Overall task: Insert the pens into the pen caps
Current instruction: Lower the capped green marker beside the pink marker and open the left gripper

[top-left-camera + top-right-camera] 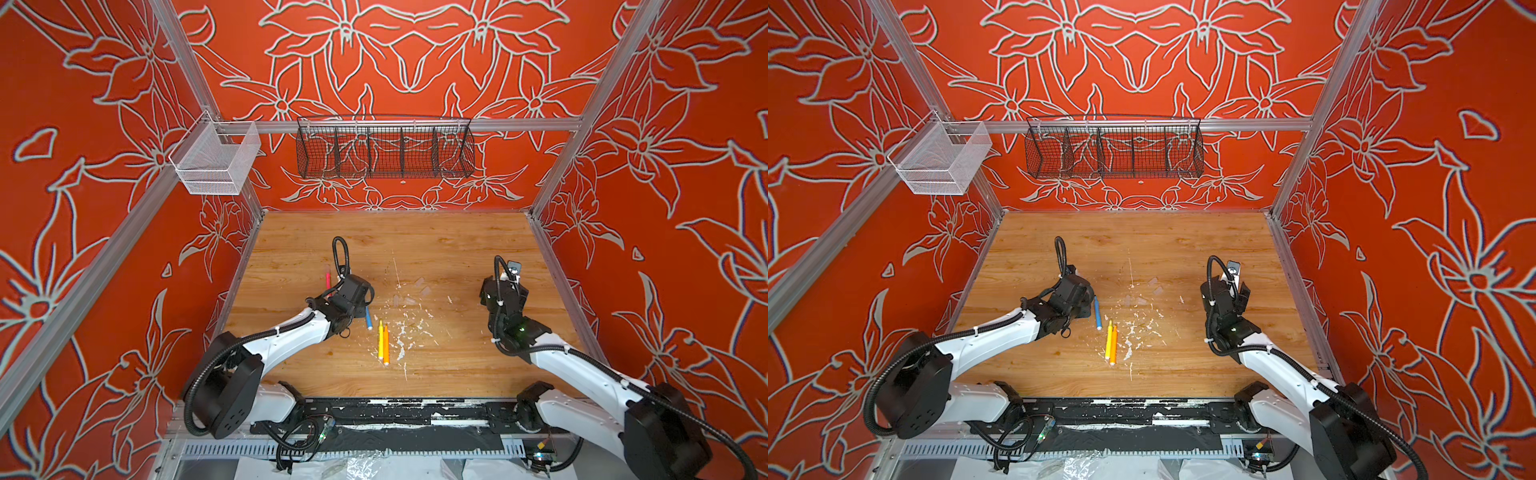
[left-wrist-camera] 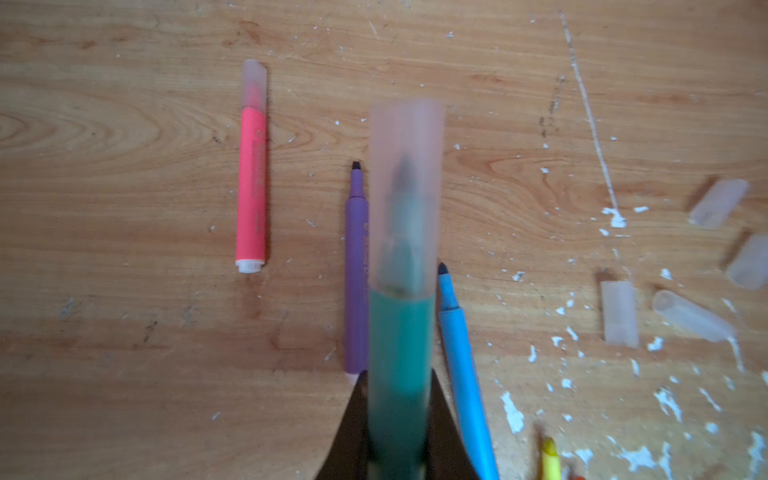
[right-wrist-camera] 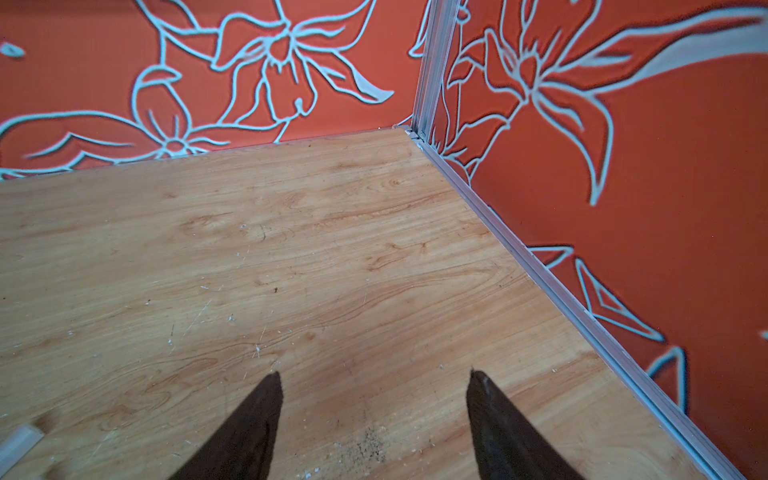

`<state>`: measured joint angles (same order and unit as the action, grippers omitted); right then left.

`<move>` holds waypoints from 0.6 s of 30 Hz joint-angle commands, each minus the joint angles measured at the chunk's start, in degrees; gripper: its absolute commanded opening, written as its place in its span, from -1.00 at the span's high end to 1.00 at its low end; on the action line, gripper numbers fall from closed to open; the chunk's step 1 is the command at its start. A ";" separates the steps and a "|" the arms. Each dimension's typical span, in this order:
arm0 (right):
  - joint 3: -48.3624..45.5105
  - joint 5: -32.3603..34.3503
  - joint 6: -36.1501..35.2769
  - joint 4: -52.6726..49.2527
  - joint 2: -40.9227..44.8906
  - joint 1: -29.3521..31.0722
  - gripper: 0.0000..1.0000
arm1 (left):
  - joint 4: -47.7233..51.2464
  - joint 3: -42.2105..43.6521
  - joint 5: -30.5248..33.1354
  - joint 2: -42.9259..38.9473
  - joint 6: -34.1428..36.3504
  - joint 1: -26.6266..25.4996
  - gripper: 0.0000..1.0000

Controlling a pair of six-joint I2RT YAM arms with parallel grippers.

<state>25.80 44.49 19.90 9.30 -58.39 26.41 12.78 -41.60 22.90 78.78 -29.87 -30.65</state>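
My left gripper [image 2: 399, 374] is shut on the green pen [image 2: 401, 340], which has a translucent cap [image 2: 407, 166] over its tip and hangs above the table. Under it lie the purple pen [image 2: 356, 270] and the blue pen [image 2: 461, 365], both uncapped. Further off lies the pink pen [image 2: 251, 187], wearing a cap. Several loose pen caps [image 2: 619, 311] rest to one side. In both top views the yellow pen [image 1: 380, 340] and the orange pen [image 1: 386, 345] lie side by side near the middle. My right gripper [image 3: 374, 374] is open and empty over bare wood by the right wall.
White paint flecks [image 1: 401, 332] dot the wooden table [image 1: 415, 241]. A black wire basket [image 1: 384, 149] hangs on the rail above the back, and a white mesh basket on the left side rail. A loose cap [image 3: 18, 442] shows at the edge of the right wrist view.
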 commanded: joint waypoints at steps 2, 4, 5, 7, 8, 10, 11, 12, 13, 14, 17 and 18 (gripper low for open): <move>-1.45 -1.07 0.22 1.69 1.65 -0.07 -0.45 | 3.98 -2.66 3.90 3.75 -2.99 5.08 1.00; -1.44 -1.07 0.23 1.86 1.53 -0.05 -0.45 | 3.72 -3.80 1.58 5.92 -2.83 8.15 1.00; -1.30 -1.15 0.16 1.85 1.29 -0.06 -0.45 | 3.30 -4.47 0.27 7.05 -2.24 9.13 1.00; -1.05 -1.30 0.07 1.78 0.87 -0.07 -0.45 | 3.05 -6.37 -1.18 9.40 -1.14 10.20 1.00; -0.81 -1.31 -0.02 1.79 0.48 -0.09 -0.45 | 3.33 -7.63 -1.60 10.88 -0.40 10.35 1.00; -0.38 -1.34 -0.08 1.77 -0.22 -0.05 -0.45 | 4.43 -10.48 -1.71 13.81 0.24 10.44 1.00; -0.15 -1.35 -0.11 1.65 -0.62 -0.09 -0.45 | 5.21 -11.89 -1.76 15.22 0.57 10.53 1.00; 0.09 -1.42 -0.13 1.52 -1.00 -0.05 -0.44 | 6.26 -13.29 -1.70 16.81 0.78 10.60 1.00; 0.32 -1.42 -0.15 1.35 -1.36 -0.10 -0.44 | 7.54 -14.88 -1.19 18.34 0.61 10.70 1.00; 0.60 -1.43 -0.17 1.26 -1.56 -0.05 -0.43 | 8.47 -16.07 -0.88 19.35 0.53 10.73 1.00; 0.85 -1.42 -0.17 1.07 -1.96 -0.05 -0.42 | 9.91 -18.33 -0.63 21.54 0.28 10.81 1.00; 0.83 -1.42 -0.13 1.07 -1.91 -0.05 -0.42 | 10.32 -18.64 -0.56 21.91 0.04 11.00 1.00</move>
<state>25.06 43.03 19.86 10.13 -60.20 26.41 19.03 -58.70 21.67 99.66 -29.39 -20.18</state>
